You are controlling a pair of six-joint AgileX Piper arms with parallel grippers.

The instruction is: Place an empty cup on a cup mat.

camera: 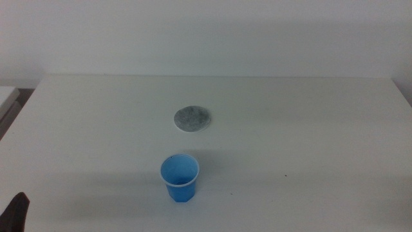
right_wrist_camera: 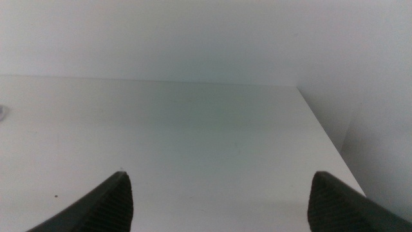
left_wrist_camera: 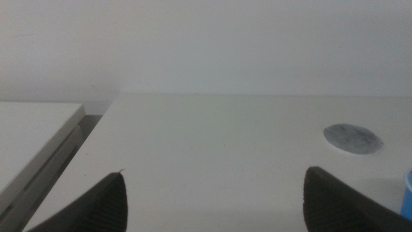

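Observation:
The blue cup (camera: 179, 178) stands upright and empty on the white table, near the front middle. The cup mat (camera: 192, 118) lies flat a short way behind it, apart from it. My left gripper (left_wrist_camera: 215, 209) is open and empty, raised above the table's front left; only a dark tip of it (camera: 16, 212) shows in the middle view. In the left wrist view the mat (left_wrist_camera: 352, 138) lies ahead of that gripper, and a sliver of the cup (left_wrist_camera: 408, 200) shows at the frame edge. My right gripper (right_wrist_camera: 219, 209) is open and empty over bare table, out of the middle view.
The white table (camera: 309, 148) ends at a pale wall behind. A lower white surface (left_wrist_camera: 32, 129) adjoins the table's left edge across a narrow gap. The table's right edge (right_wrist_camera: 325, 138) shows in the right wrist view.

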